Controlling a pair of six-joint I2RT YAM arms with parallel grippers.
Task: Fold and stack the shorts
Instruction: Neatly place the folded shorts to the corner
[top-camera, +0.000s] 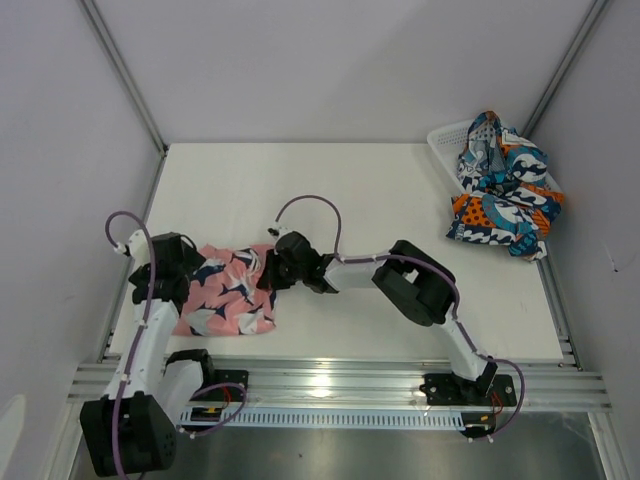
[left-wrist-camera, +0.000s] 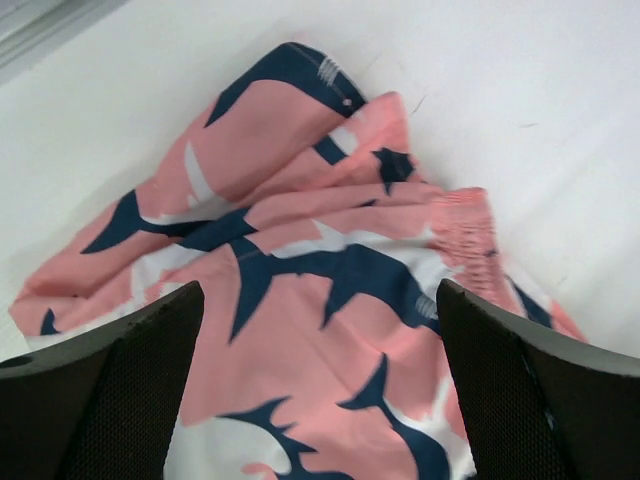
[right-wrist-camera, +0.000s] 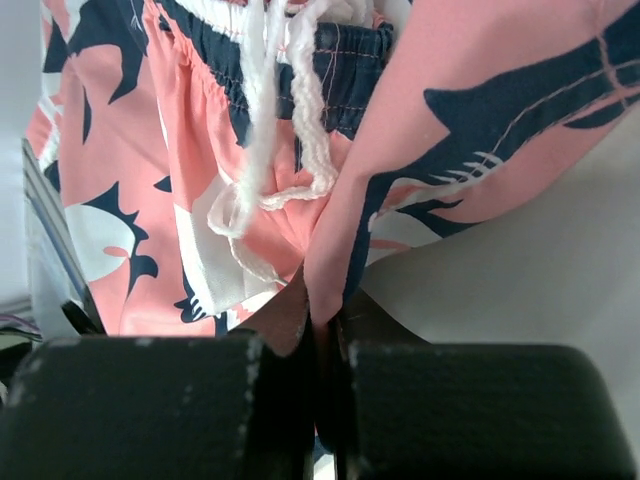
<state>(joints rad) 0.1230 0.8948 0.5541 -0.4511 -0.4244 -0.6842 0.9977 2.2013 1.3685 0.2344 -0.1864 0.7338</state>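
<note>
The pink shorts (top-camera: 232, 292) with navy-and-white shapes lie crumpled at the near left of the white table. My left gripper (top-camera: 170, 268) is open above their left edge; in the left wrist view the cloth (left-wrist-camera: 320, 330) lies between the spread fingers (left-wrist-camera: 130, 390). My right gripper (top-camera: 272, 272) is shut on the right edge of the pink shorts; the right wrist view shows a pinched fold (right-wrist-camera: 330, 290) by the white drawstring (right-wrist-camera: 290, 120). The blue, teal, orange and white shorts (top-camera: 505, 190) are heaped at the far right.
A white mesh basket (top-camera: 447, 140) stands at the far right corner, partly under the patterned shorts. Metal frame posts and grey walls close in the table. An aluminium rail (top-camera: 330, 380) runs along the near edge.
</note>
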